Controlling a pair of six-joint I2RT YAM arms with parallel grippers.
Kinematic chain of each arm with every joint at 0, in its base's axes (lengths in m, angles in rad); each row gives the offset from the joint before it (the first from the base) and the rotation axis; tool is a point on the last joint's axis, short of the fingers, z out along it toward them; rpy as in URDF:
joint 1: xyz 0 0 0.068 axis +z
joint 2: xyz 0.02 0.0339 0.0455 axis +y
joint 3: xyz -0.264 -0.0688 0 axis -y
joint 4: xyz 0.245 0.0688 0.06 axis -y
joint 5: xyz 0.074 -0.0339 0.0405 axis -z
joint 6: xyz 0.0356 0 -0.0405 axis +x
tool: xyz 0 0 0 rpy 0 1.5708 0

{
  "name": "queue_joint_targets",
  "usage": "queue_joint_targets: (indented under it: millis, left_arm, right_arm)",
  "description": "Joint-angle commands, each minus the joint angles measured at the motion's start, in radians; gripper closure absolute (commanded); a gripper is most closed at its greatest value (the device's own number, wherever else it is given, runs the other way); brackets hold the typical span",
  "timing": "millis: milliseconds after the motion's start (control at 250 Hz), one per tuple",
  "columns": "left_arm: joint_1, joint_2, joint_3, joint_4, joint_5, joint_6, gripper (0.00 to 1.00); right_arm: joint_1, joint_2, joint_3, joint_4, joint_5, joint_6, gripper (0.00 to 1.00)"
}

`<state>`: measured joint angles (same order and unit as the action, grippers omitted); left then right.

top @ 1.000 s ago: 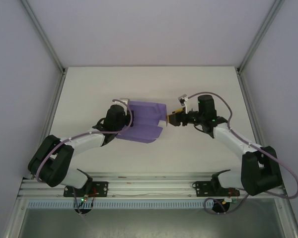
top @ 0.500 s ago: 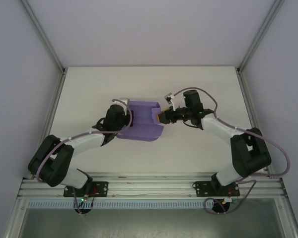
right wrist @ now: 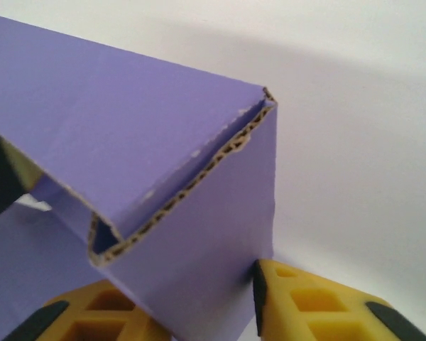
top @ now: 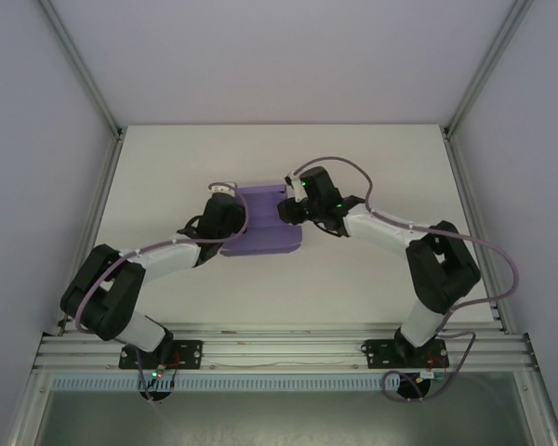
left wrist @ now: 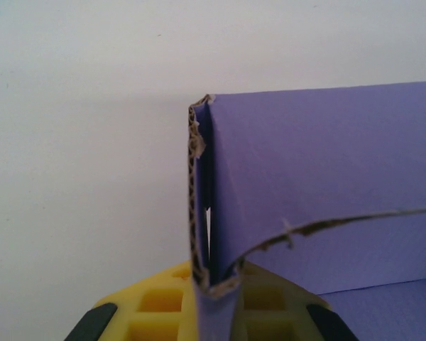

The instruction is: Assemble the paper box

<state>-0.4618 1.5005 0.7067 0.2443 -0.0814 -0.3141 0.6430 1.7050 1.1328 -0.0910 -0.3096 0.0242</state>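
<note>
Left arm reaches in from the near-left corner over the white table. Left gripper is at the left end of the paper box.

Left wrist view: the yellow fingers are closed together on a folded, doubled wall of the purple card. The corrugated edge stands upright between them, and the wall rises straight from the grip.

The box sits mid-table, a little left of centre, between the two wrists. It is partly formed: the sides are folded up, the top is open, and the lavender panels are creased.

Right arm curls in from the near-right. Right gripper is at the far-right corner of the box.

Right wrist view: the right gripper's yellow fingers straddle a tilted side panel, one on each face. The right-hand pad touches the card's edge. A folded flap leans over above. I cannot tell whether the jaws actually pinch the panel or only bracket it.
</note>
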Motion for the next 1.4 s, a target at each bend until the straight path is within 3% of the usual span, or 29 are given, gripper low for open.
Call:
queue_joint_targets:
  millis: [0, 180, 392, 568, 756, 979, 1115, 1283, 1395]
  left_arm:
    - [-0.019, 0.003, 0.041, 0.001, 0.011, -0.015, 1.00]
    - [-0.035, -0.019, 0.039, 0.003, 0.013, -0.033, 1.00]
    - [-0.052, -0.033, 0.070, -0.060, -0.059, -0.096, 1.00]
    - [-0.052, -0.028, 0.083, -0.083, -0.095, -0.147, 1.00]
    - [-0.052, 0.008, 0.112, -0.118, -0.106, -0.180, 1.00]
    - [-0.052, 0.030, 0.139, -0.129, -0.094, -0.184, 1.00]
    - [-0.052, 0.038, 0.144, -0.115, -0.060, -0.174, 1.00]
    - [-0.053, 0.038, 0.139, -0.102, -0.053, -0.169, 1.00]
    - [-0.054, 0.035, 0.137, -0.090, -0.045, -0.158, 1.00]
  right_arm:
    - [0.049, 0.026, 0.049, -0.019, 0.230, 0.051, 0.73]
    - [0.076, 0.084, 0.101, -0.030, 0.467, 0.135, 0.84]
    - [0.087, 0.151, 0.138, -0.090, 0.766, 0.208, 1.00]
    - [0.086, 0.219, 0.209, -0.234, 1.014, 0.266, 1.00]
    - [0.080, 0.279, 0.259, -0.281, 1.175, 0.300, 1.00]
    - [0.058, 0.252, 0.165, -0.006, 0.965, 0.132, 1.00]
    - [0.055, 0.172, 0.036, 0.228, 0.756, -0.007, 0.83]
    - [0.048, 0.058, -0.040, 0.250, 0.493, -0.044, 0.56]
    - [0.043, 0.000, -0.089, 0.269, 0.379, -0.050, 0.48]
